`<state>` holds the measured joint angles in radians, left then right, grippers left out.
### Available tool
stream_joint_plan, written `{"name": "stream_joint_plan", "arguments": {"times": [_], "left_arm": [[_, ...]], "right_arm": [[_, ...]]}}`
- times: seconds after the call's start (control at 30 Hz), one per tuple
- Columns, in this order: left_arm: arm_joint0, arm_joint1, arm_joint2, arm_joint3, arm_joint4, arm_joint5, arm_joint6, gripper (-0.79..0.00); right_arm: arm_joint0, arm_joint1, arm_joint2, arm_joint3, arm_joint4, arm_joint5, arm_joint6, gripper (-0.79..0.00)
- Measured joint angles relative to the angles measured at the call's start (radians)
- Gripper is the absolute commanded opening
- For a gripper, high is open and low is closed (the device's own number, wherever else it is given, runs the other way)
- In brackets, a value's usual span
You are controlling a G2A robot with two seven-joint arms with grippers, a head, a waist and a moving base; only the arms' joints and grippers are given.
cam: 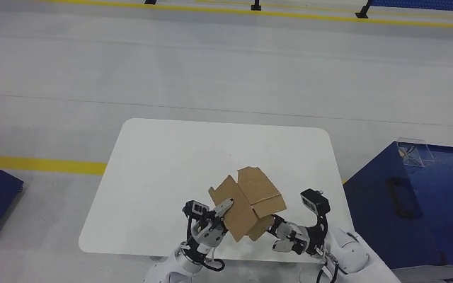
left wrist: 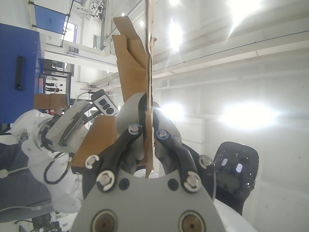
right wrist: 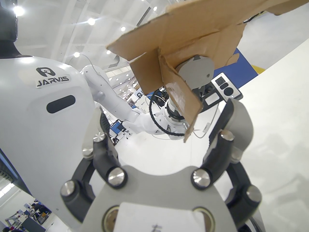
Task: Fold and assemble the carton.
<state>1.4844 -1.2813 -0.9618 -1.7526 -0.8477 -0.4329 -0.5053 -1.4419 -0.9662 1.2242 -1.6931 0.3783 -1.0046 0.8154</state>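
At the near edge of the table (cam: 177, 163) the carton (cam: 248, 205) is held up in the air, apparently so that its panels and flaps hang free and can be folded without being pressed against the tabletop. It is gripped by the left gripper (left wrist: 148, 108), whose fingers (left wrist: 129, 112) are pressed together on one edge of the board. The sheet is seen edge-on between them, firmly pinched, with the part-folded panels rising beyond. The carton is thus steadied by one arm, probably as an anchor for the other. Just beside its lower flaps the right gripper (right wrist: 170, 114) is placed with its fingers (right wrist: 237, 121) spread wide. Nothing is held or touched by them, and a bent flap hangs a little ahead of the gap. The carton is not yet squared: its panels are splayed at odd angles above the table.
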Motion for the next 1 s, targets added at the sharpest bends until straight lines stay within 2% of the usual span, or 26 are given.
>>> {"name": "stream_joint_plan", "arguments": {"times": [0.03,0.07,0.1,0.13,0.17,0.2,0.33,0.37,0.4,0.43,0.7,0.87,1.0], "left_arm": [[-0.001,-0.001,0.002,0.001,-0.014,0.011,-0.008,-0.785],[-0.002,-0.002,0.002,0.004,-0.024,0.019,-0.013,-0.785],[-0.003,-0.002,0.001,0.007,-0.03,0.023,-0.017,-0.785],[-0.005,-0.003,-0.001,0.011,-0.034,0.026,-0.02,-0.785],[-0.007,-0.004,-0.002,0.013,-0.035,0.027,-0.021,-0.785],[-0.007,-0.005,-0.003,0.015,-0.038,0.028,-0.021,-0.785],[-0.01,-0.007,-0.01,0.021,-0.049,0.041,-0.024,-0.785],[-0.011,-0.007,-0.011,0.022,-0.048,0.043,-0.024,-0.662],[-0.011,-0.008,-0.012,0.023,-0.047,0.045,-0.026,-0.348],[-0.012,-0.009,-0.014,0.024,-0.045,0.046,-0.029,0.0],[-0.019,-0.014,-0.044,0.035,0.031,-0.008,0.047,0.0],[-0.032,-0.014,-0.167,0.07,0.071,-0.113,0.224,0.0],[-0.035,-0.01,-0.289,0.097,0.257,-0.227,0.384,0.0]], "right_arm": [[0.004,0.001,-0.002,0.005,0.002,0.0,0.0,-0.428],[0.007,0.001,-0.004,0.009,0.004,0.0,0.0,-0.449],[0.009,0.001,-0.007,0.014,0.008,0.0,0.0,-0.52],[0.013,0.001,-0.011,0.02,0.015,0.0,0.0,-0.61],[0.016,0.001,-0.014,0.023,0.019,0.0,0.0,-0.745],[0.019,0.001,-0.017,0.026,0.023,0.0,0.0,-0.785],[0.031,0.001,-0.028,0.036,0.024,0.008,0.008,-0.785],[0.033,0.001,-0.03,0.038,0.024,0.01,0.009,-0.785],[0.035,0.001,-0.032,0.04,0.026,0.012,0.01,-0.785],[0.037,0.001,-0.033,0.042,0.028,0.015,0.01,-0.785],[0.065,0.003,-0.046,0.066,0.101,0.073,0.046,-0.785],[0.077,0.008,-0.026,0.081,0.108,0.119,0.062,-0.785],[0.086,0.016,-0.004,0.073,0.047,0.171,0.116,-0.785]]}}
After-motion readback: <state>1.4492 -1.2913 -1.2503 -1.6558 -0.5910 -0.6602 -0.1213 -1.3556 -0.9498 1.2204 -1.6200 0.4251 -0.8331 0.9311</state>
